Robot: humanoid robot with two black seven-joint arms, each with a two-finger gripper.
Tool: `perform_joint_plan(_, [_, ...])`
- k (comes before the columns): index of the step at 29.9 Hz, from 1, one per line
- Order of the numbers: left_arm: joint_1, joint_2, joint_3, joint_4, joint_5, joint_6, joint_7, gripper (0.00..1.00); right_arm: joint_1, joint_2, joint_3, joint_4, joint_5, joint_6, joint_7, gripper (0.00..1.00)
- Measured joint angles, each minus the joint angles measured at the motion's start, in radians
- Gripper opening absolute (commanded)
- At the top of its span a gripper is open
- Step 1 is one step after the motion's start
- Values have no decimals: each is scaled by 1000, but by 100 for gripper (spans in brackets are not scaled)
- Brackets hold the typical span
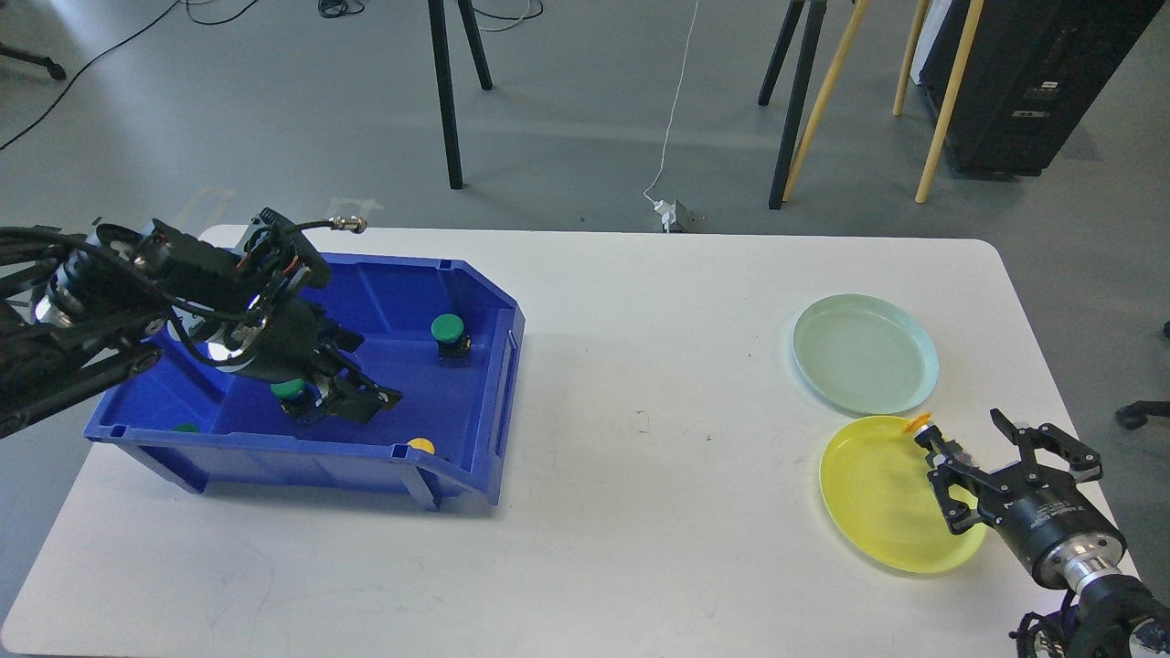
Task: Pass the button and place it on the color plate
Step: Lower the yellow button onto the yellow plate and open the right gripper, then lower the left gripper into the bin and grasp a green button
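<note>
Head view, left of the frame: left tool [352, 395] down inside the deep blue plastic bin [475, 302], fingers open over a green-capped push button [291, 391] at the bin floor. Another green-capped button [448, 332] standing further right in the bin, a yellow-capped button [420, 446] by the lower front lip, a sliver of green cap [186, 427] at the lower left corner.

Lower right of the frame: right tool [992, 457] spread wide over the rim of the round yellow plastic plate [868, 503], gripping nothing; a small yellow-orange button [917, 423] resting at that plate's upper edge, seemingly already delivered. Pale green round plate [859, 352] just above, bare.

Judged progress: one button placed, green one not yet grasped, lifted or handed over; several left in the bin on the white desk [640, 457].
</note>
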Motion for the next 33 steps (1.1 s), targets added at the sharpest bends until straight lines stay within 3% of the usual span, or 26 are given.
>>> perform_joint_plan(16, [-1,-6,59,186,42,0,0,96,-137,76,-13,2,-3,191,2,98])
perform_joint_plan(27, [29,-104,63,327,39,0,0,92,-151,76,-12,1,-6,205,4,98])
perform_joint_plan(33, [37,-141,80,370,40,0,0,74,-162,76,-9,1,-6,214,5,98])
